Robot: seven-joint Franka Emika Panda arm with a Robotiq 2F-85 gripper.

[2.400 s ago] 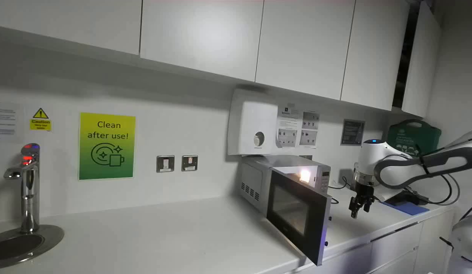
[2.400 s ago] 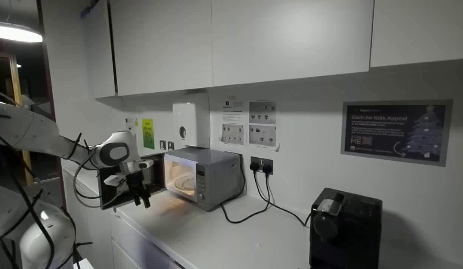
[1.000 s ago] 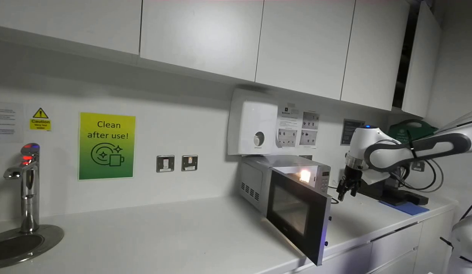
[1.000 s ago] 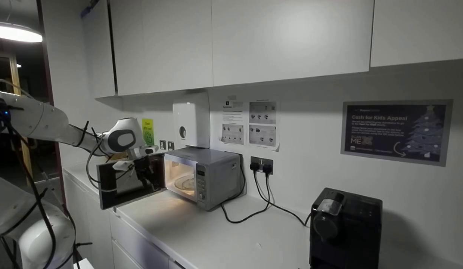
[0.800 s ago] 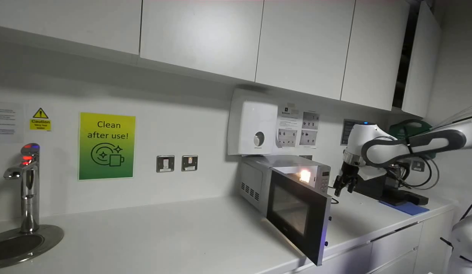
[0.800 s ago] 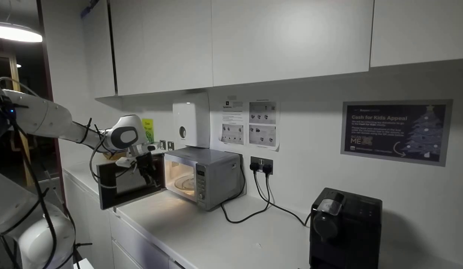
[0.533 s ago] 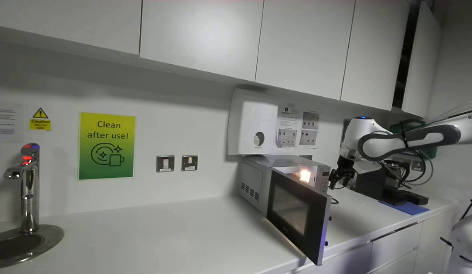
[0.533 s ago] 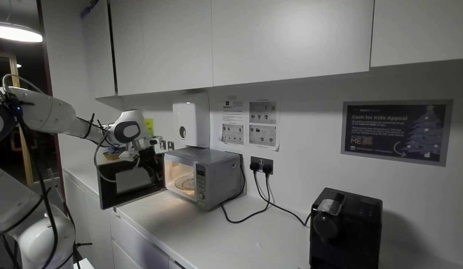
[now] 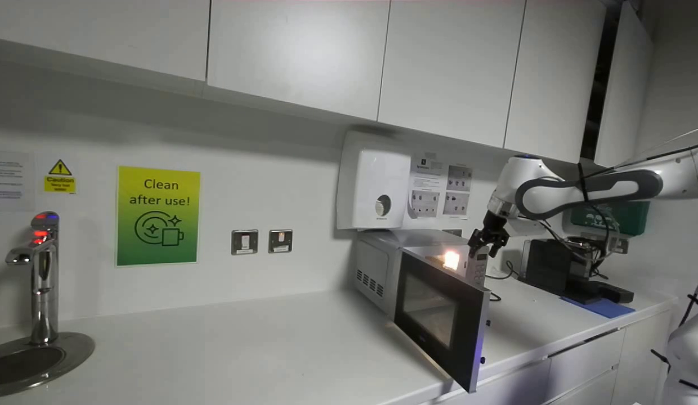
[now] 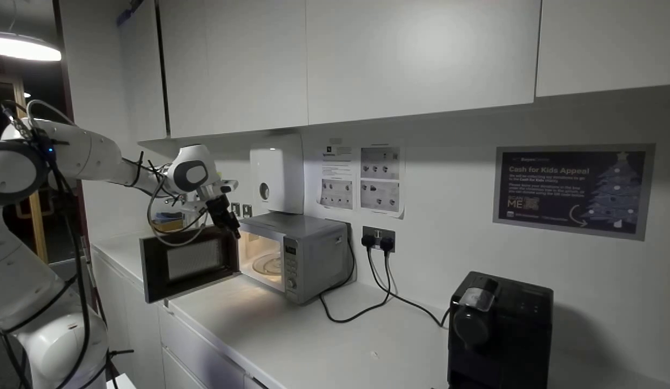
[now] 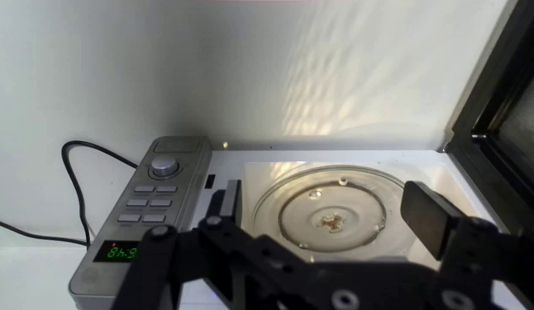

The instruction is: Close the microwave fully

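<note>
We see the microwave (image 10: 313,256) on the desk (image 9: 259,343), its door (image 9: 442,318) wide open and reaching past the desk's front edge. Our end effector (image 11: 329,209), jaws apart and gripping nothing, now hangs higher and nearer the microwave's mouth than a moment ago, on the door's inner side; the door stays put, so we judge closing not begun. A push belongs on its outer face: we likely must clear its top or free edge. On the microwave's hinge side the desk leaves room; above the microwave, cabinets (image 9: 450,67) cap our height.
</note>
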